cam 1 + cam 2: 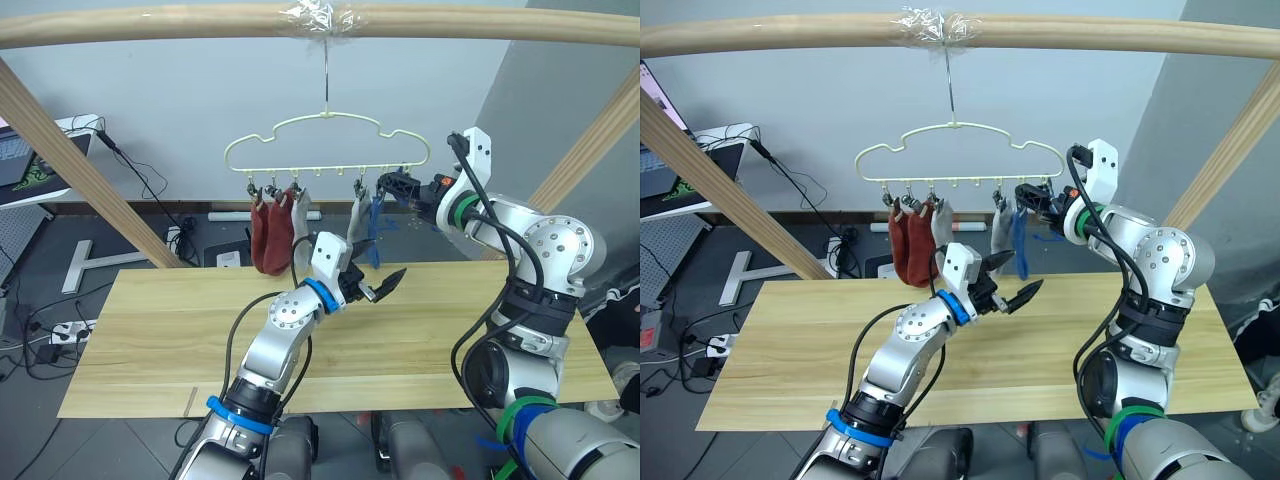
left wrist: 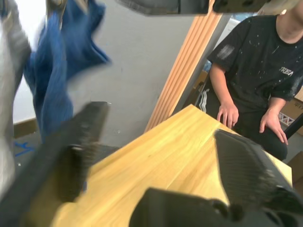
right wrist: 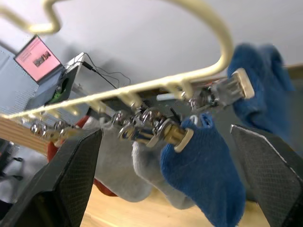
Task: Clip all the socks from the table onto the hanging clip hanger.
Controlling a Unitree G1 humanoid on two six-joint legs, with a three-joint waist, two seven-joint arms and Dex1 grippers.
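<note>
Socks hung clipped on the clip hanger [image 1: 330, 150] above the worktop [image 1: 160, 350].
Two rust red socks [image 1: 268, 235] hung at 9 o'clock of the grey [image 1: 1001, 232] and blue [image 3: 203, 165] ones. Left end effector [image 1: 381, 283] gaped wide, empty, below them; right end effector [image 1: 1028, 193], fingers wide apart, sat at the hanger's 3 o'clock end.

Soft knit socks [image 3: 208, 165], shiny metal clips [image 3: 156, 130], grained wooden table [image 1: 150, 340].

You see the clip hanger [image 1: 328, 140] hanging from the pole [image 1: 320, 22] above the table's [image 1: 150, 340] far edge, socks [image 1: 272, 232] clipped beneath it, a person [image 2: 258, 80] seated beyond the table.
</note>
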